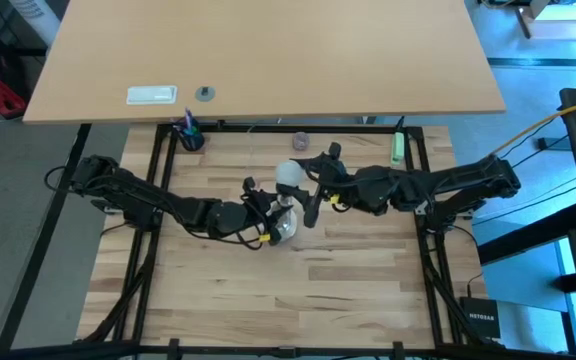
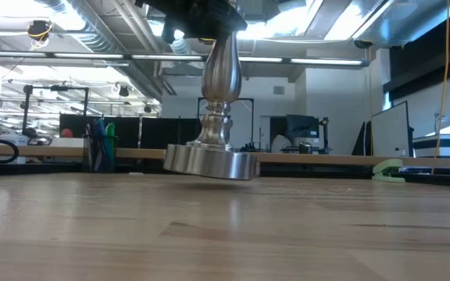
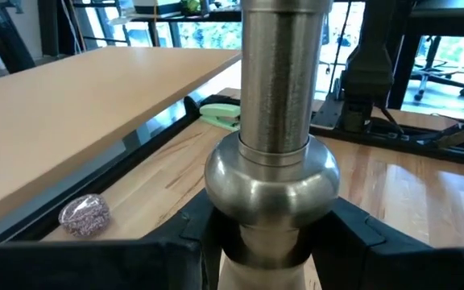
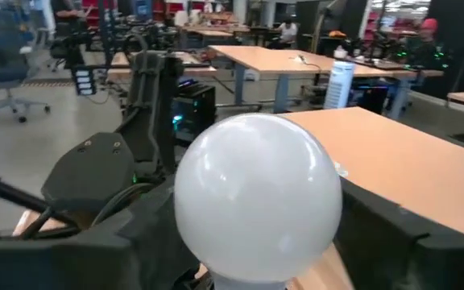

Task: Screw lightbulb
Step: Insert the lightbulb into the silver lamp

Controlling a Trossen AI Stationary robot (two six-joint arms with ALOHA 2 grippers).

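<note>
Centre frame: left gripper [image 3: 268, 242] jaws pinch the stand [image 2: 213, 152] upright off the bench; right gripper [image 4: 256, 266] jaws straddle the lightbulb [image 1: 289, 175] directly above, axes roughly aligned.

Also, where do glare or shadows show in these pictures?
Low view: bright ceiling lights behind, a shadow under the stand. Left wrist view: window reflections streak the stand's metal. Right wrist view: soft highlights on the bulb. High view: even light.
</note>
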